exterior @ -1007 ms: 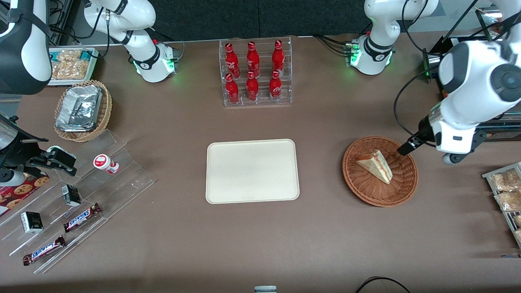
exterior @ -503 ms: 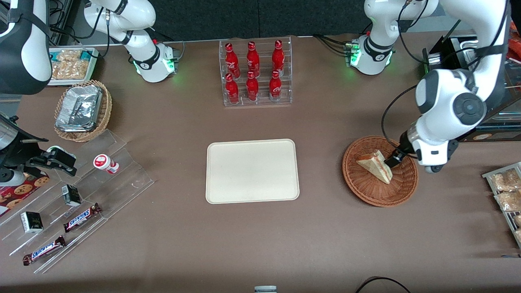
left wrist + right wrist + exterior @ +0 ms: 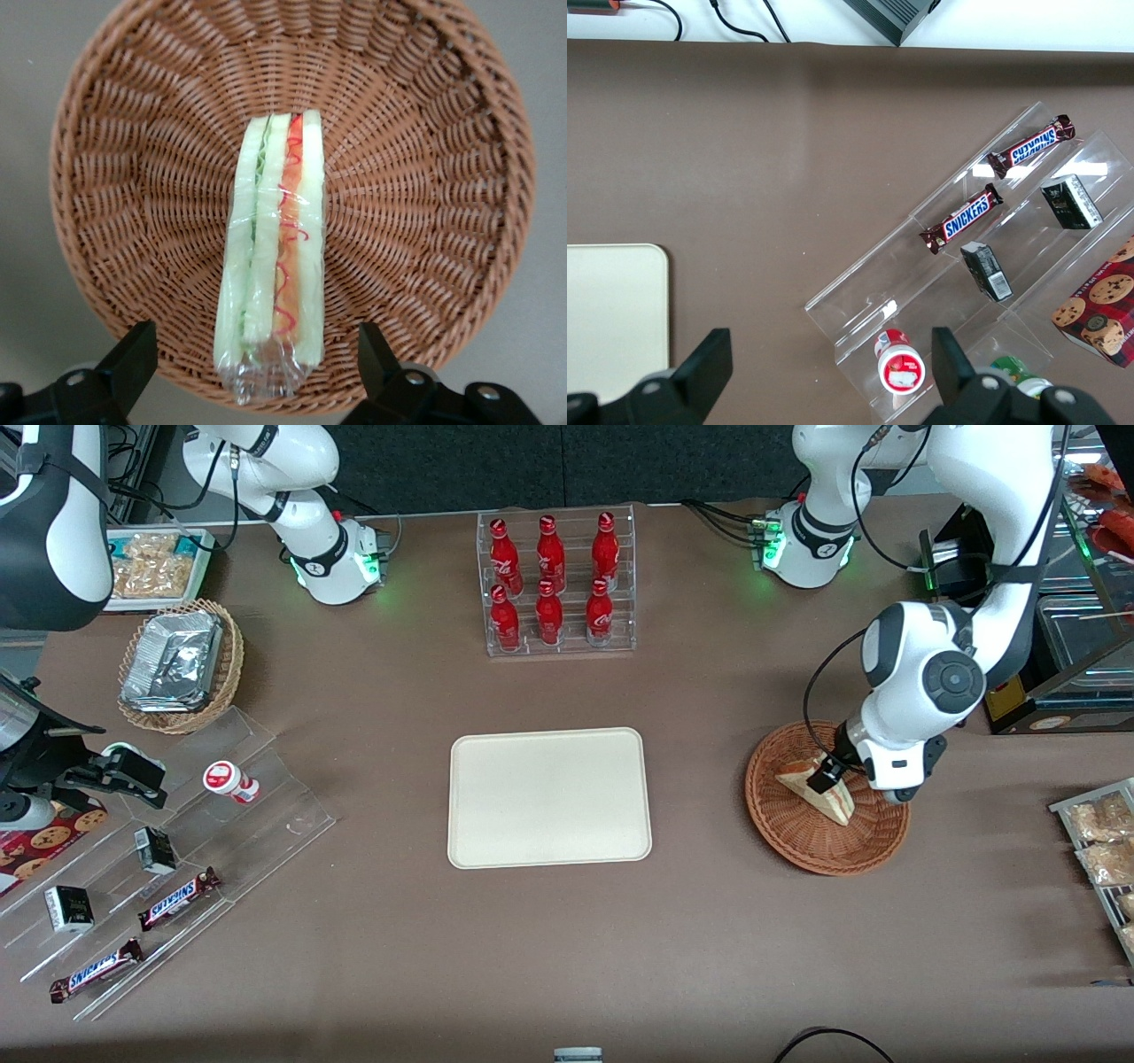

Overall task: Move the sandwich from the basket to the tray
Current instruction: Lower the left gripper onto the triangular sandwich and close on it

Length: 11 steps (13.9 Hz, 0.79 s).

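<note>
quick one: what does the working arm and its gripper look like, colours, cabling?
The left arm is glossy white with dark grey round joint caps and black seams. A loose black cable loops along it down to the wrist. Its base glows green. The gripper, above the sandwich in the basket, is black, with two black wedge-shaped jaws standing open.

gripper [image 3: 830, 777] and arm hide part of sandwich [image 3: 808, 784], basket [image 3: 797, 837].

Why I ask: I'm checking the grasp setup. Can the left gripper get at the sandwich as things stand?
Probably yes. The gripper hangs over the basket, fingers open wider than the sandwich, one on each side of it. Nothing else lies in the basket.
</note>
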### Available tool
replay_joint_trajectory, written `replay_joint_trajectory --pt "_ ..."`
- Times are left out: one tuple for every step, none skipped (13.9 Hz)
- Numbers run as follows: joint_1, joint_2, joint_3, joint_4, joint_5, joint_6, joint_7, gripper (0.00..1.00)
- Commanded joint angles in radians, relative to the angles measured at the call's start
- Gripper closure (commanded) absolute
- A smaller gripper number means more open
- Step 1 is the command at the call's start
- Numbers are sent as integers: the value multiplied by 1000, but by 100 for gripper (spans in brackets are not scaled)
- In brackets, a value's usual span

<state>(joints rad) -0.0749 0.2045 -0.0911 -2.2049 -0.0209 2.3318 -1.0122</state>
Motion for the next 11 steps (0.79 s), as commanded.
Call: replay_joint_trajectory --pt "-14 29 5 -16 15 56 -31 0" --pt "-14 39 5 -18 15 70 -32 0" --pt "-14 50 7 -21 15 84 -37 0" --pt "-14 59 5 -24 15 104 -49 0" --pt "-14 67 5 -27 15 112 -57 0" --pt "-16 69 5 -29 15 119 -59 0" --pt "-16 73 5 -30 15 124 -59 0" --pt "-16 76 7 -32 15 127 -60 0" --pt "-16 79 7 -32 15 135 -59 4" --pt "-16 84 7 -33 15 135 -59 30" --pt "-16 84 7 -33 15 135 -59 57"
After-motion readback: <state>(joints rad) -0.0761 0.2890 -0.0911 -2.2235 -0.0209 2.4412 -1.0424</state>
